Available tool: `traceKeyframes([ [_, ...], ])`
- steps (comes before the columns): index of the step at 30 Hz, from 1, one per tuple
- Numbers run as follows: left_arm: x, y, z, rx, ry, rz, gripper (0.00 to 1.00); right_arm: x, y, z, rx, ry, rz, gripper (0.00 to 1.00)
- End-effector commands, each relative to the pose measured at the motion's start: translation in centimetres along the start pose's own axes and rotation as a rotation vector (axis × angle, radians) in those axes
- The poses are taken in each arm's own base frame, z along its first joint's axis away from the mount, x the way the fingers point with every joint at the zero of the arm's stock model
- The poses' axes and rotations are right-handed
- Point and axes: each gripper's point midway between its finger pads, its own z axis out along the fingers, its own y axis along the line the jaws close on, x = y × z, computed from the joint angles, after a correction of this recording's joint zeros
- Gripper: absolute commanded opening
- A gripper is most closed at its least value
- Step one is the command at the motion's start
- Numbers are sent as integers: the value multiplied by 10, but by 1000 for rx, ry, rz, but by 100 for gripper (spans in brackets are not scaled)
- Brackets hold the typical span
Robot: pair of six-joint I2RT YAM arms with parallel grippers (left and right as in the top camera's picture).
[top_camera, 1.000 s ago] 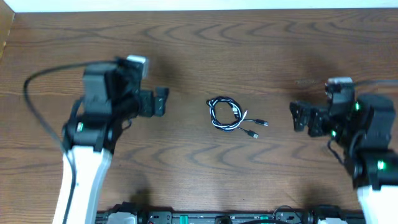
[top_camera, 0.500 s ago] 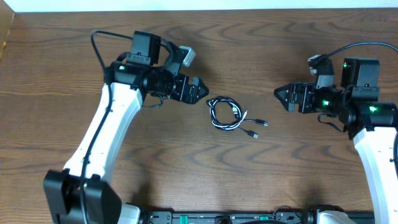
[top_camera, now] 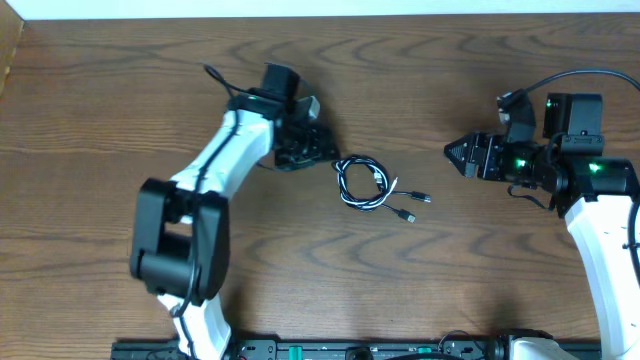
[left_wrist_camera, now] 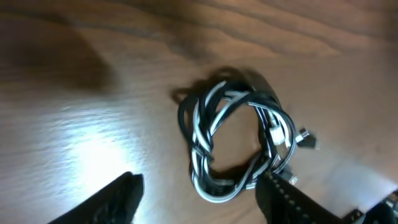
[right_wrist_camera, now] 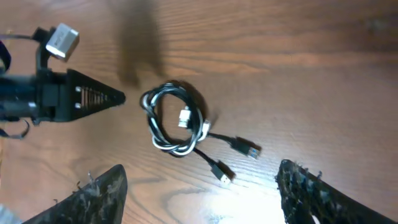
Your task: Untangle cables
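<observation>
Since the earlier overhead frame, the left arm has folded back toward the near edge and its wrist has turned, while the left gripper (top_camera: 314, 145) has moved lower and closer in, just left of the cables (top_camera: 361, 183) and slightly beyond them; the cables have not shifted. Left wrist view shows this gripper released, its fingers (left_wrist_camera: 118, 198) spread wide, with the coil lying between and ahead of them, not touched. The cables lie flat on the wooden table (top_camera: 450, 290) as one loose coil, the black cord (right_wrist_camera: 186, 93) and the white cord (right_wrist_camera: 166, 147) looped through each other. One white plug (right_wrist_camera: 185, 116) rests inside the coil. Two black plug ends (top_camera: 413, 205) trail out of the coil to its right and nearer side, apart from one another. The right gripper (top_camera: 456, 153) is well to the right of the coil, pointing at it. Right wrist view shows it released, fingers (right_wrist_camera: 99, 194) wide apart, nothing held.
</observation>
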Motion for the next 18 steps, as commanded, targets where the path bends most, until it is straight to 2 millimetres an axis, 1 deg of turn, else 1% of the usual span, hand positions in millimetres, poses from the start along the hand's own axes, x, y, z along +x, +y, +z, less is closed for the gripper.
traceKeyframes([
  [1,-3,8,22,-73,-3,-142,60,-5,-4,-3,49,-16,54,72],
  [3,-1,12,32,-99,4,-148,56,-5,-4,-3,49,-16,54,72],
  [5,-1,12,39,-104,7,-137,55,-4,-4,-3,50,-12,56,71],
  [9,-2,11,47,-143,-17,-126,51,-3,-5,-3,52,-6,59,71],
  [11,-2,13,49,-186,-37,-130,46,-2,-5,-3,54,-5,60,71],
  [16,1,12,53,-255,-65,-99,32,-1,-7,-3,65,0,63,71],
  [17,1,12,54,-271,-72,-90,27,-1,-7,-3,65,0,63,71],
  [18,1,14,54,-287,-82,-85,19,-1,-7,-3,65,0,63,70],
])
